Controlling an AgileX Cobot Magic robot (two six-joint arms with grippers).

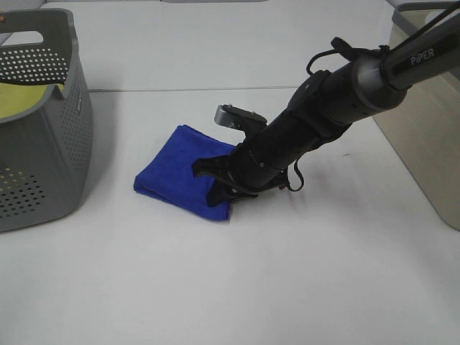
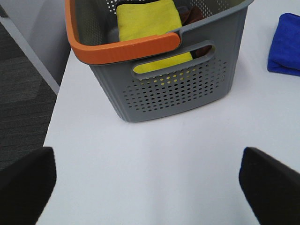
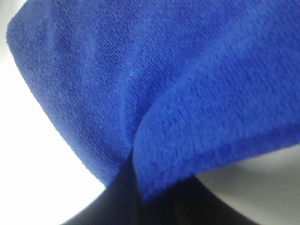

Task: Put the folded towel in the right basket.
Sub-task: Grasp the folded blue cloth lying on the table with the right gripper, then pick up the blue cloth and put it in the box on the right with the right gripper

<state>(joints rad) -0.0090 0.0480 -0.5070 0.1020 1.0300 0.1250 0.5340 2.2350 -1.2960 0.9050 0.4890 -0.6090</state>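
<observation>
White counter [image 1: 237,287] runs bare under both arms, with a basket at each side edge. The right gripper [image 1: 215,184] is down at the middle of the counter, its jaws straddling the near corner of the folded towel [image 1: 175,169]. In the right wrist view the blue cloth [image 3: 164,93] is creased and draped over a dark finger [image 3: 122,197], so the jaws look clamped on that corner. The rest of the towel lies flat on the counter.

The step in hand reads as the grasp, with lifting not yet begun. The next move calls for raising the towel without the fold falling open, then carrying it to the right basket [image 1: 420,122] at the right edge and releasing over its opening.

The left gripper [image 2: 150,187] hangs idle near the left edge with its fingers wide apart, facing the left basket [image 2: 178,89], which holds a yellow cloth [image 2: 147,21].
</observation>
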